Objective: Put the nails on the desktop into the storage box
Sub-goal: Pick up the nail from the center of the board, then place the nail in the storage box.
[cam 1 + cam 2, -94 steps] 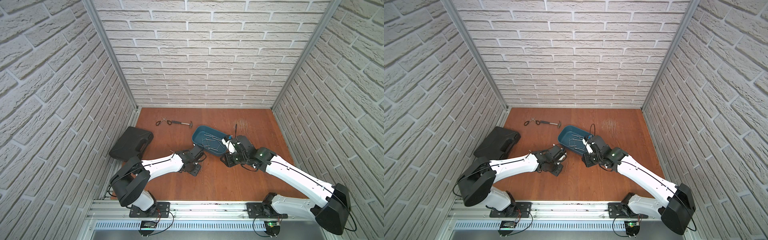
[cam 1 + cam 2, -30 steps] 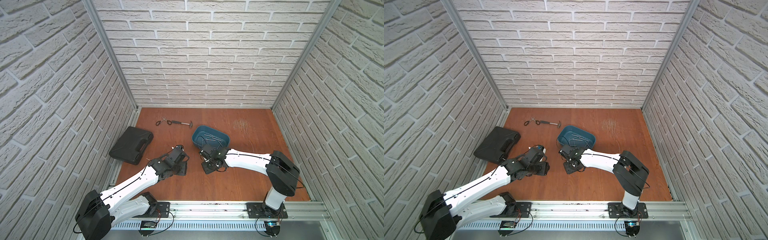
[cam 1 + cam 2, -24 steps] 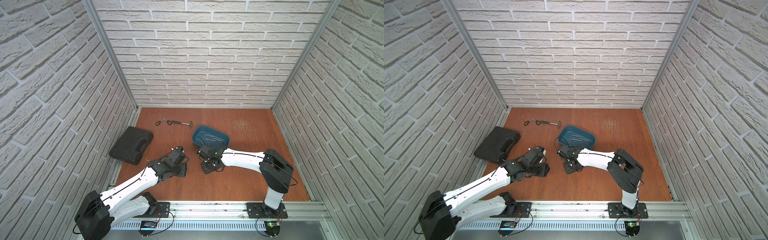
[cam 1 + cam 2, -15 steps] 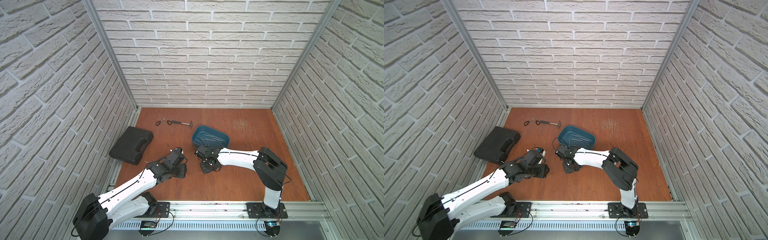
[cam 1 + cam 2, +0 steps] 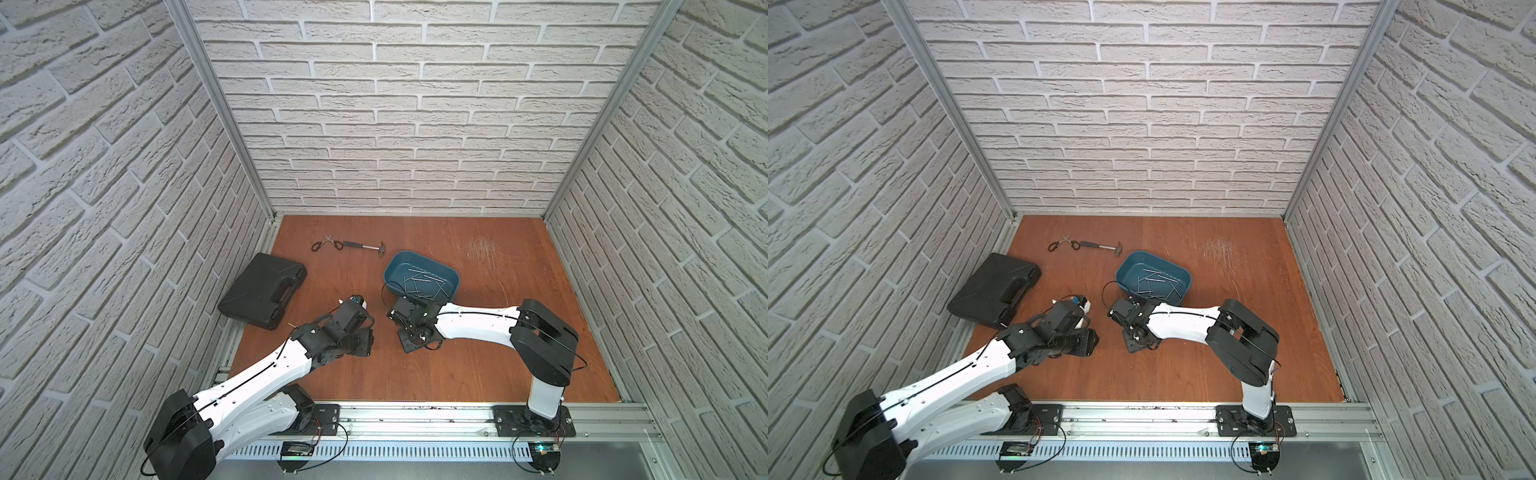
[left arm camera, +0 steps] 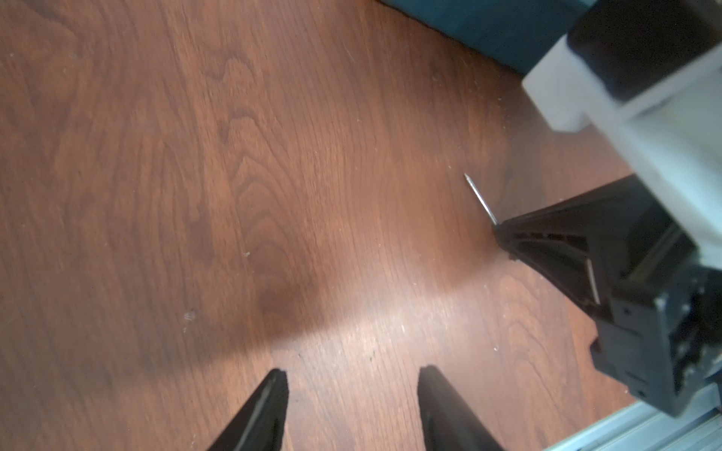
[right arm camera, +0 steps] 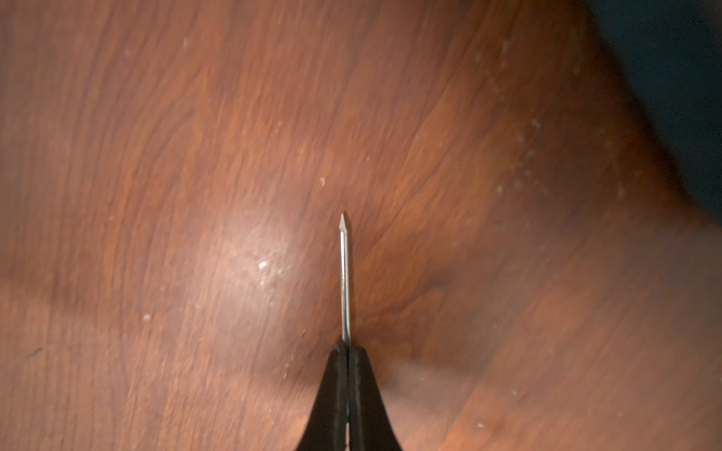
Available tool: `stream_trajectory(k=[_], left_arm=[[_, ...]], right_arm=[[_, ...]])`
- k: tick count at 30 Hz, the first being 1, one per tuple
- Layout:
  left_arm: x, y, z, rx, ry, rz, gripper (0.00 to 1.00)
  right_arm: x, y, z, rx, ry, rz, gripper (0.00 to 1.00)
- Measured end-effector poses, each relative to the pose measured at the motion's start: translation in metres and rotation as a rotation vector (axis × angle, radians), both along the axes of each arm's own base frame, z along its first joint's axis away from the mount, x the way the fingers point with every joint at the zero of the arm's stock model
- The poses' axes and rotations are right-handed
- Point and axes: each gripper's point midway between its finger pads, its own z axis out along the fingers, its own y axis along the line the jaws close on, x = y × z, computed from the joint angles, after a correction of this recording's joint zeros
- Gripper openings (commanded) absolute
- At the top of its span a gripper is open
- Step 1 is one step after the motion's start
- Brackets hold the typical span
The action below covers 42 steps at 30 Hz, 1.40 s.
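Right gripper (image 7: 347,350): jaws pressed together on one nail (image 7: 344,281), pinched at its back end; the pointed tip sticks out ahead over the bare board, and I cannot tell whether it touches the wood.
Left gripper (image 6: 351,375): jaws apart with nothing between them, hovering low over the wood, just beside the right gripper (image 6: 504,231) and its nail (image 6: 479,199).
Desktop (image 5: 457,365): reddish-brown wood grain; both arms reach in from the near rail and meet near its middle.
Storage box (image 5: 456,286): dark teal tub just behind the right gripper, in both top views (image 5: 1128,262).
Nails (image 5: 424,286): a loose, crossed scatter lying inside the storage box.
Tool case (image 5: 264,291): black, closed, flat at the left edge.
Hammer (image 5: 365,246): lying off the box's back-left corner, its handle end beside the scissors (image 5: 326,243).
Scratch marks (image 5: 482,249): pale patch toward the far right.
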Motion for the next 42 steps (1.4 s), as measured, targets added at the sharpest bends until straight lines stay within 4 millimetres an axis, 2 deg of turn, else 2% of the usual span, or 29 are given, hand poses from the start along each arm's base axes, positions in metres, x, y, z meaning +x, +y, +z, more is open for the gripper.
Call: stream_trajectory(k=[4,8,17,21,29,31,34,37,40,42], left_arm=[[0.000,0.000,0.000,0.000,0.000,0.000,0.57],[0.000,0.000,-0.001,0.004,0.004,0.000,0.57],[0.000,0.000,-0.005,0.012,0.013,0.000,0.58],[0.001,0.000,-0.004,0.012,0.013,0.002,0.58],[0.006,-0.002,0.002,0.002,0.001,0.013,0.58],[0.008,-0.001,0.005,-0.005,-0.007,0.018,0.59],[0.012,-0.001,0.014,-0.018,-0.025,0.028,0.65],[0.017,0.000,0.026,-0.034,-0.055,0.037,0.77],[0.024,0.001,0.044,-0.049,-0.097,0.047,0.98],[0.031,0.002,0.059,-0.059,-0.134,0.057,0.98]], right_arm=[[-0.011,-0.003,0.003,-0.014,0.026,0.019,0.02],[-0.013,-0.005,0.017,-0.014,0.023,0.031,0.02],[0.002,0.002,0.056,0.013,-0.033,0.063,0.02],[0.023,0.000,0.081,0.025,-0.068,0.062,0.02],[0.101,-0.026,0.143,0.087,-0.186,-0.014,0.02],[0.120,-0.034,0.150,0.089,-0.201,-0.032,0.09],[0.144,-0.039,0.147,0.079,-0.201,-0.038,0.38],[0.155,-0.042,0.135,0.055,-0.180,-0.035,0.55],[0.155,-0.048,0.134,0.029,-0.177,-0.025,0.61],[0.155,-0.051,0.143,0.033,-0.199,-0.018,0.62]])
